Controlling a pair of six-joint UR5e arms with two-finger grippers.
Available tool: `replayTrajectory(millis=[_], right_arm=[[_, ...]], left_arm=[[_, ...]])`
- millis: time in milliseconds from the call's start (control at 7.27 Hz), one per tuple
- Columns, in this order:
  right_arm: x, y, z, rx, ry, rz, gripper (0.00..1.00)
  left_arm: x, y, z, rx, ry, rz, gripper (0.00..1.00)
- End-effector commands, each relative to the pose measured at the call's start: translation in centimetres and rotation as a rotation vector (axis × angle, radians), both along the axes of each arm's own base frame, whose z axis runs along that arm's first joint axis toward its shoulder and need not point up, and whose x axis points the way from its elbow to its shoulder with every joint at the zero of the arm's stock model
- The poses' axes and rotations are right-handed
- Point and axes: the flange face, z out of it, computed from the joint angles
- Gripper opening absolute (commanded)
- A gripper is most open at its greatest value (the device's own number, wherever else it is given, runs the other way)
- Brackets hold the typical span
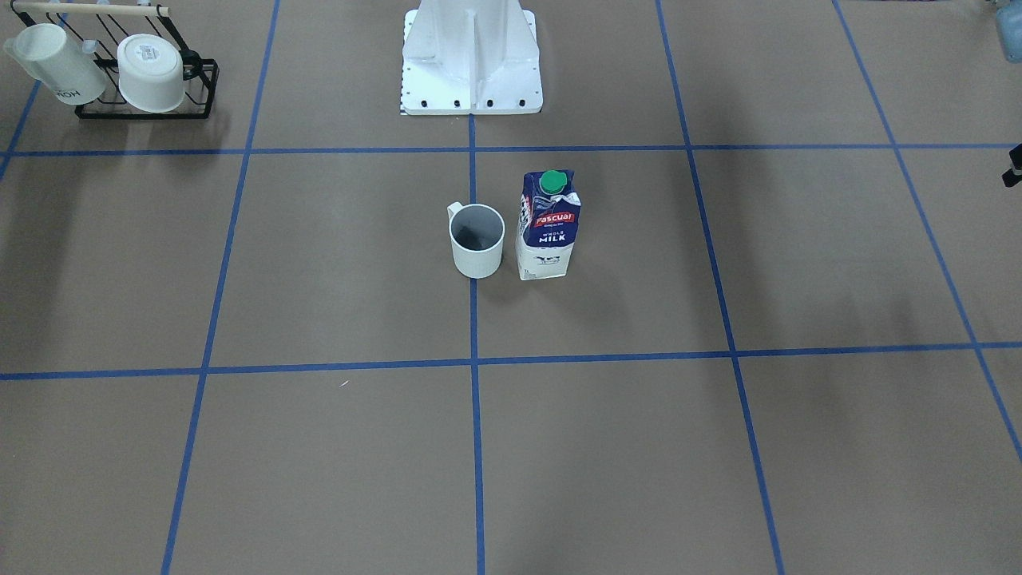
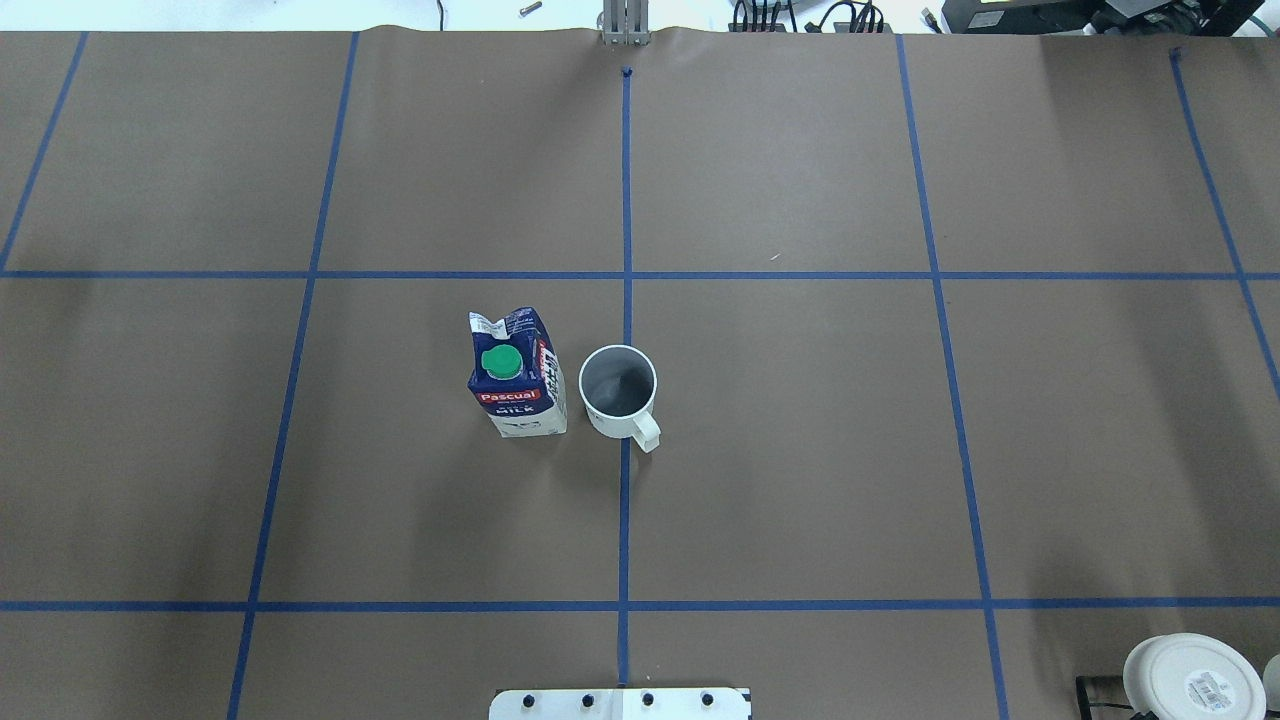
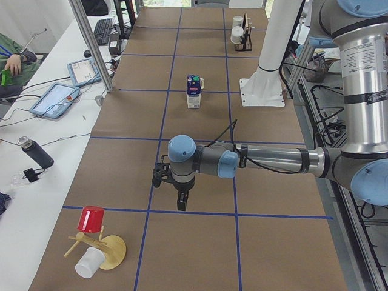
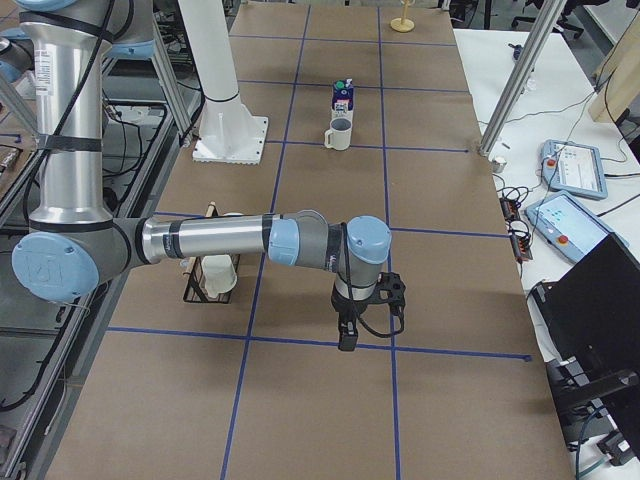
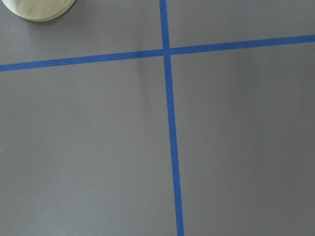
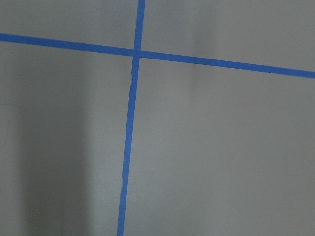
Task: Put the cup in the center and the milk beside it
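The brown counter [image 2: 850,450] is carrying everything. The left pincer [image 3: 181,205] and the right pincer [image 4: 346,338] are hanging over bare paper, well apart from the task's things, and their fingers are wide apart. The milk [image 2: 517,380] is standing upright just beside the cup [image 2: 618,385], with a small gap between them. The cup is sitting on the blue tape line at the center [image 2: 624,480].

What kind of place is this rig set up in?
Most likely a robotics lab or data-collection cell. The table is covered in brown paper and marked with a blue tape grid. A left arm and right arm work over it, and a side bench holds what look like teach pendants.
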Motion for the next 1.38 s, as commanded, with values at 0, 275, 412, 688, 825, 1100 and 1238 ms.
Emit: replayTrajectory(millis=[0, 275, 412, 688, 825, 1100, 1238], right_arm=[[0.00, 0.00, 0.00, 0.000, 0.000, 0.000, 1.00], [0.00, 0.00, 0.00, 0.000, 0.000, 0.000, 1.00], [-0.07, -0.01, 0.00, 0.000, 0.000, -0.001, 1.00], [-0.07, -0.01, 0.00, 0.000, 0.000, -0.001, 1.00], [-0.07, -0.01, 0.00, 0.000, 0.000, -0.002, 1.00], [-0.07, -0.04, -0.03, 0.003, 0.000, -0.002, 1.00], [-0.07, -0.16, -0.10, 0.017, 0.000, -0.002, 1.00]], left_arm=[[-0.01, 0.00, -0.02, 0.000, 0.000, 0.000, 0.99], [-0.01, 0.00, -0.02, 0.000, 0.000, 0.000, 0.99], [-0.01, 0.00, -0.02, 0.000, 0.000, 0.000, 0.99], [-0.01, 0.00, -0.02, 0.001, 0.000, 0.001, 0.99], [0.05, 0.00, -0.02, 0.001, 0.000, 0.002, 0.99], [-0.01, 0.00, -0.02, 0.001, 0.000, 0.001, 0.99], [-0.01, 0.00, -0.02, 0.001, 0.000, 0.001, 0.99]])
